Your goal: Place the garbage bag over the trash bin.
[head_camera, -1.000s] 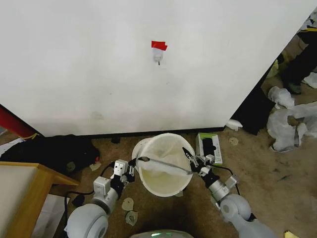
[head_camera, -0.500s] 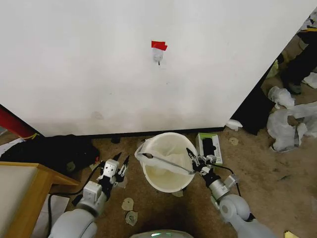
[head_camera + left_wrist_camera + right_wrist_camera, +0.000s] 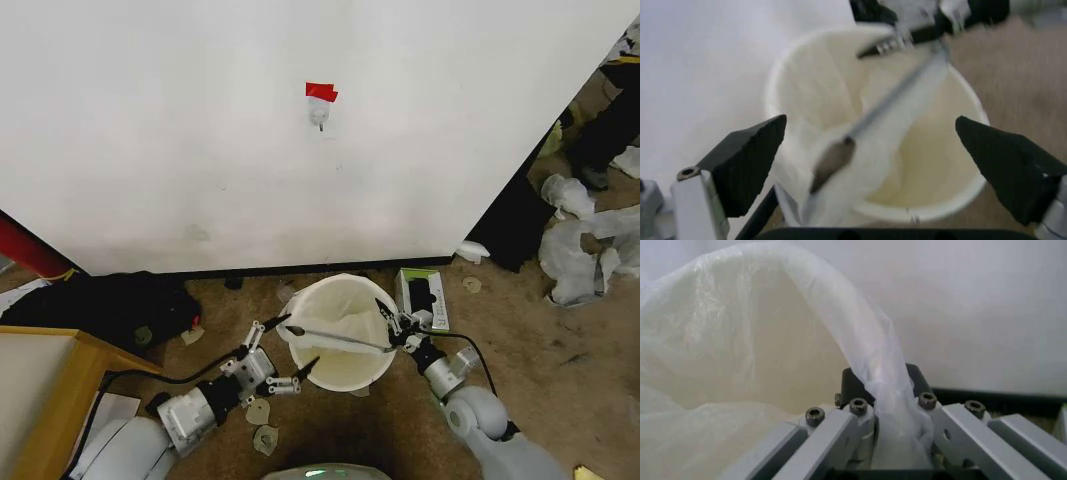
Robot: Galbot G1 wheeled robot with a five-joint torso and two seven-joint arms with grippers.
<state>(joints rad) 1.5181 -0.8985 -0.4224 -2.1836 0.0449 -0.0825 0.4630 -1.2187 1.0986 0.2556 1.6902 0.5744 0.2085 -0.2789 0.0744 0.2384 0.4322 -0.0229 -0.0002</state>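
1. Head view showed the bag (image 3: 335, 325) draped inside the bin (image 3: 340, 375), with one edge pulled taut as a strip straight across the bin's mouth.
2. Its film hung over the bin's rim on the robot's left side and sagged into the hollow.
3. The bin stood upright on brown carpet (image 3: 520, 340), close to a white wall (image 3: 200, 130).
4. The right gripper (image 3: 387, 318) sat at the bin's right rim, its fingers pressed together on a gathered fold of the bag; the right wrist view showed that fold (image 3: 890, 405) pinched between the grey fingers (image 3: 840, 435).
5. The left gripper (image 3: 290, 355) hovered at the bin's near-left side with its jaws spread wide, one fingertip by the rim's left edge and one by the bin's front wall, holding nothing.
6. Left wrist view looked down between the two dark fingertips (image 3: 750, 160) onto the bin (image 3: 933, 210) and the taut strip (image 3: 887, 107).
7. A green and white box (image 3: 422, 295) lay just beside the bin on the right.
8. A wooden table corner (image 3: 50, 375) stood well apart on the left.
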